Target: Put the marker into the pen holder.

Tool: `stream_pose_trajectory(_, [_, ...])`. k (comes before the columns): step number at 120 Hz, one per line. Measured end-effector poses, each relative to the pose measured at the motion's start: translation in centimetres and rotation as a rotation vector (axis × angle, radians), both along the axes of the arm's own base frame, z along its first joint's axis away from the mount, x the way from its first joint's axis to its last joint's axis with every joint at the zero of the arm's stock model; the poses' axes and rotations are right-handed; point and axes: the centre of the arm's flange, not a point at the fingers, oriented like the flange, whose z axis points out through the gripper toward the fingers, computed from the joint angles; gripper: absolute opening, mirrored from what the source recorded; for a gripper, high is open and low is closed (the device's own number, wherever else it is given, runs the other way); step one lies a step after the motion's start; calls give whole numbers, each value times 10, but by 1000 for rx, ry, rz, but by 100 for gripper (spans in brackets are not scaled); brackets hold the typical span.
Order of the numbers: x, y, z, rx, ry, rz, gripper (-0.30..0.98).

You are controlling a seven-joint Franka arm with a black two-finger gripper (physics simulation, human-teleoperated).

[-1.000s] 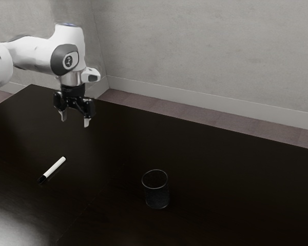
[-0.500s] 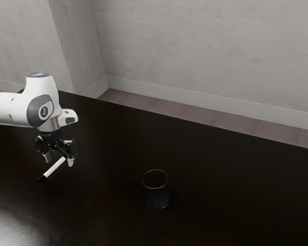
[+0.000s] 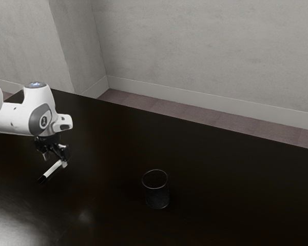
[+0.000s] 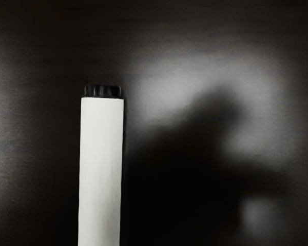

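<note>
So your marker (image 3: 52, 170) is lying on its side on the dark table (image 3: 220, 184), with a plain white barrel (image 4: 100, 171) and a black end (image 3: 41, 180). Going by the exterior view as a clock face, that black end points at roughly 7:30 and the white end at about 1:30. In the wrist view the black bit looks ribbed, and the white barrel runs from it back toward your hand. Your arm (image 3: 13, 119) comes in from around 9 o'clock, with the wrist bent so the gripper (image 3: 55, 162) points down at 6, low over the white end. Its fingers are spread, one on the 10 o'clock side and the other on the 4 o'clock side, and you're not pinching anything. The 4 o'clock finger overlaps the marker's white tip from that camera, and I can't tell if they touch. Your pen holder (image 3: 157, 197) is a dark round cup standing upright with a thin pale rim, well apart from the marker toward 3:30, with tabletop between them. The wrist view also has a big soft shadow (image 4: 179, 179) on the table right beside the marker. Past the table's far edge, up toward 12 and 1, you've got reddish-brown floor (image 3: 195, 114) and a grey wall (image 3: 205, 46).
</note>
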Motion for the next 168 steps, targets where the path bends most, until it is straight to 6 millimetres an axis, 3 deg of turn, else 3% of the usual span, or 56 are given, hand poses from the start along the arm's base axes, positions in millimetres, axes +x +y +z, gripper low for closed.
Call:
stream_pose_trajectory(16, [13,4,-13,0,-6,-37,60])
stream_pose_trajectory(46, [10,15,-29,-62,-23,-2,57])
stream_pose_trajectory(102, [10,27,-33,-67,-29,-49,46])
stream_pose_trajectory(168, [29,38,-30,-47,-50,-77,35])
